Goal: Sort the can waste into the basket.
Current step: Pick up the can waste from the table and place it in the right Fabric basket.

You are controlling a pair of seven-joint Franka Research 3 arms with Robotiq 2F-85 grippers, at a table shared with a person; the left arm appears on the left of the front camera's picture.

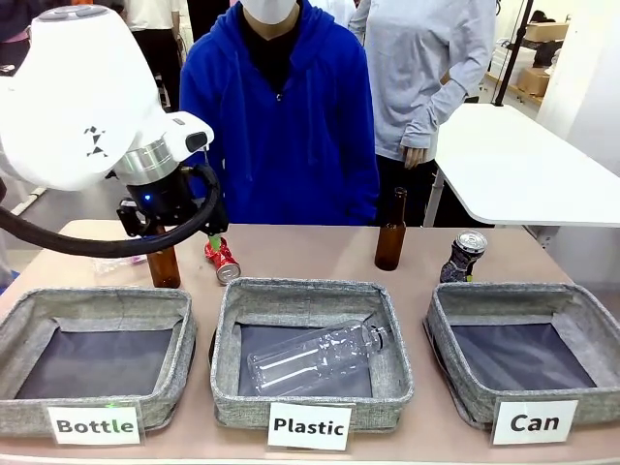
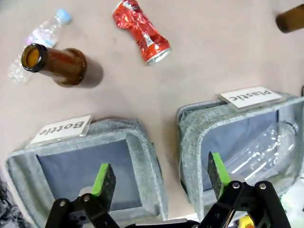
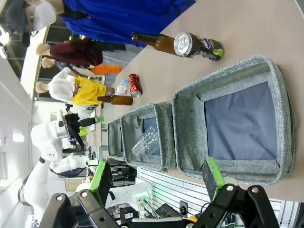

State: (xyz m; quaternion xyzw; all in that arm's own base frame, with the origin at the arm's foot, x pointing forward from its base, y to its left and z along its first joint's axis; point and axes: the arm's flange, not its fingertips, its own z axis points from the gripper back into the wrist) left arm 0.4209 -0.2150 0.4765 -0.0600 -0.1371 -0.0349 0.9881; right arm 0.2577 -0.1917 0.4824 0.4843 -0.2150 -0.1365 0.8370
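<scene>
A crushed red can (image 1: 223, 260) lies on the table behind the "Plastic" basket. It also appears in the left wrist view (image 2: 141, 31) and the right wrist view (image 3: 135, 85). A dark crushed can with a silver top (image 1: 464, 257) (image 3: 197, 46) stands just behind the grey "Can" basket (image 1: 513, 300) (image 3: 187, 128), whose inside is bare. My left gripper (image 1: 189, 237) (image 2: 159, 178) hangs open above the table, just left of the red can and apart from it. My right gripper (image 3: 156, 180) is open off to the side of the "Can" basket, holding nothing.
The "Plastic" basket (image 1: 291, 291) holds a clear plastic bottle (image 1: 315, 358). The "Bottle" basket (image 1: 97, 298) stands at the left. Two brown bottles (image 1: 163, 263) (image 1: 390, 232) stand behind the baskets. A small clear bottle (image 2: 40, 35) lies nearby. A person in a blue hoodie stands across the table.
</scene>
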